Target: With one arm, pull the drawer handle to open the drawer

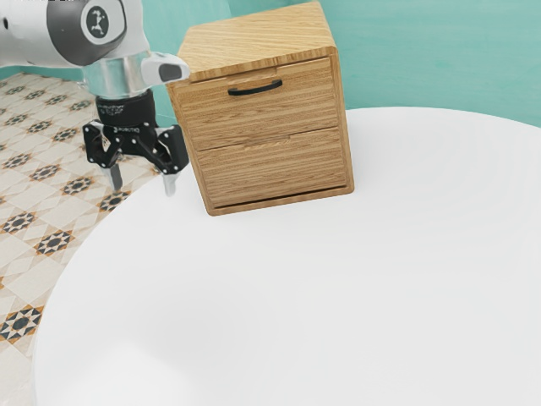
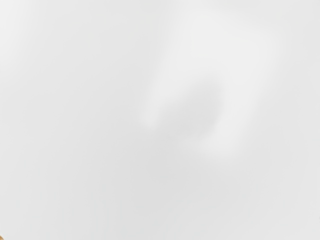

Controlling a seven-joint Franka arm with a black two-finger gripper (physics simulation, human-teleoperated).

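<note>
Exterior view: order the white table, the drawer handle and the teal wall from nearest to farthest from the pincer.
1. White table, just beneath the pincer.
2. Drawer handle, on the wooden cabinet, toward the exterior view's right and higher up.
3. Teal wall, behind the wooden cabinet.

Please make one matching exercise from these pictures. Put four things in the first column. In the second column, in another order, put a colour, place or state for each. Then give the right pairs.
Column one
1. claw
2. drawer handle
3. cabinet
4. table

Column two
A. white and round
B. open, holding nothing
C. a black curved bar
D. light wood, standing on the table

Right pairs: 1-B, 2-C, 3-D, 4-A
</note>
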